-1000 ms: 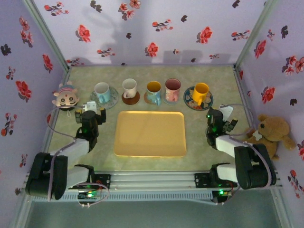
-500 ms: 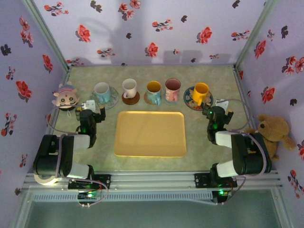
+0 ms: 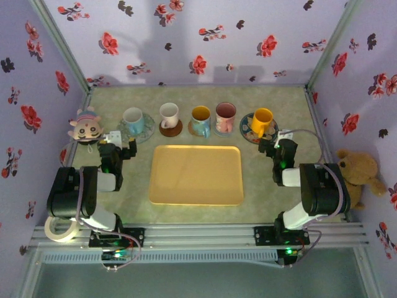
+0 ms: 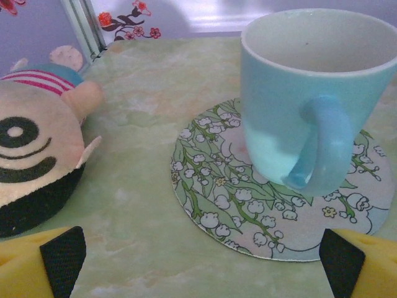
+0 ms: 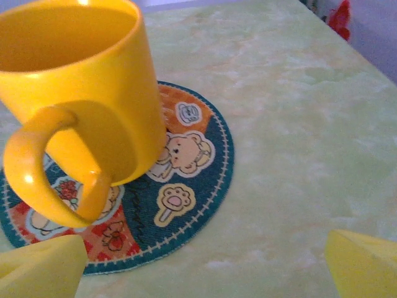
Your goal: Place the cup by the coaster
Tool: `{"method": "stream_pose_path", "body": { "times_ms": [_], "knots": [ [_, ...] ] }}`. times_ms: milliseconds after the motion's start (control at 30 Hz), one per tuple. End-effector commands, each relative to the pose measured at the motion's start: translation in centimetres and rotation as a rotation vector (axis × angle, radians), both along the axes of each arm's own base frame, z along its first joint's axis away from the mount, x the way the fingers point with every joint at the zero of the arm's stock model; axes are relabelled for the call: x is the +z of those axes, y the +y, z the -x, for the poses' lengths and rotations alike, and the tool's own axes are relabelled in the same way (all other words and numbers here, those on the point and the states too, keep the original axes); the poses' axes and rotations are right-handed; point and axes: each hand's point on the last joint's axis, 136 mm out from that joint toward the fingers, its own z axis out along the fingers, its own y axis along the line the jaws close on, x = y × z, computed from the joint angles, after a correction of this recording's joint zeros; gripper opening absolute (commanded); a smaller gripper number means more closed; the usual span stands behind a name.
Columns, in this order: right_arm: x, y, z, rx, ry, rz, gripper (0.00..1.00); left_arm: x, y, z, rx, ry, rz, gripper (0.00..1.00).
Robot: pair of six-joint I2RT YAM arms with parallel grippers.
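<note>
Gaping wide and empty, the left gripper faces a pale blue ceramic mug, the right gripper a yellow ceramic mug.

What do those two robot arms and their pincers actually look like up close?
The left arm and right arm are chunky black joints linked by pale grey-white segments, with small green lights and thin cables looping along them. The left gripper has yellow fingers with black pads; the right gripper's fingers show yellow too.
</note>
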Motion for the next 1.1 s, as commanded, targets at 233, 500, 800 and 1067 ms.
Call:
{"method": "stream_pose_path", "body": {
  "times_ms": [233, 500, 800, 1067],
  "knots": [
    [1.2, -0.2, -1.3, 0.012, -0.033, -0.040, 1.00, 0.4, 0.0, -1.7, -0.013, 0.028, 0.031, 1.00],
    [1.2, -0.5, -1.3, -0.019, -0.030, -0.017, 1.00, 0.5, 0.0, -1.7, -0.012, 0.026, 0.031, 1.00],
    [1.2, -0.4, -1.3, -0.018, -0.030, -0.017, 1.00, 0.4, 0.0, -1.7, -0.014, 0.027, 0.027, 1.00],
    [1.2, -0.5, -1.3, -0.019, -0.031, -0.017, 1.00, 0.4, 0.0, -1.7, -0.014, 0.027, 0.027, 1.00]
  ]
}}
